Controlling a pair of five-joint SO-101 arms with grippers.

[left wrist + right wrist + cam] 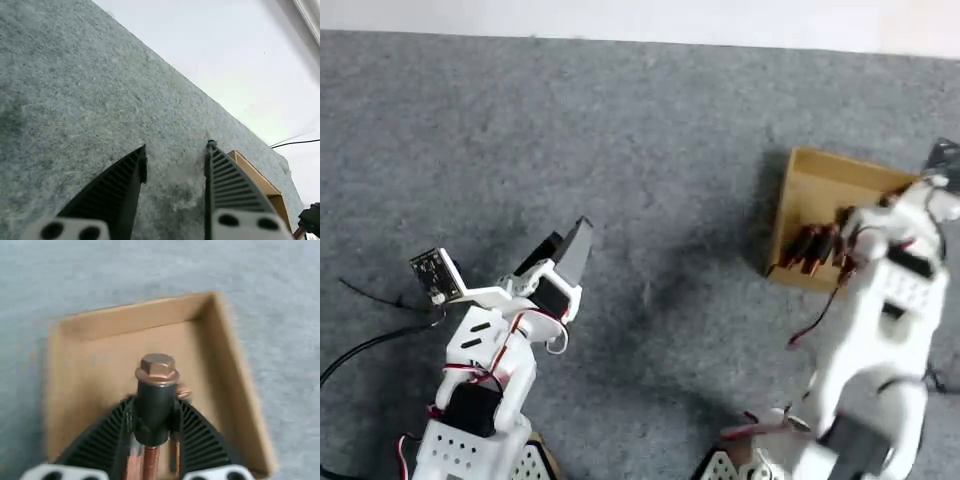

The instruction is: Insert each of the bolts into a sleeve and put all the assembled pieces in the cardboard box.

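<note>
High view: the cardboard box (812,185) lies on the grey mat (620,150). The right arm (890,300) leans over the box's near rim, where copper-coloured pieces (810,250) show; how many, I cannot tell. The left gripper (577,243) sits well apart from the box.

Left wrist view: its fingers (120,185) stand spread over bare mat, nothing between them, with the box far off.

Right wrist view: the right gripper (152,415) is clamped on a dark sleeve (152,405) above the box floor. The bolt (157,368) runs through it along the fingers' length — hex head away from the wrist, threaded shank towards it.
</note>
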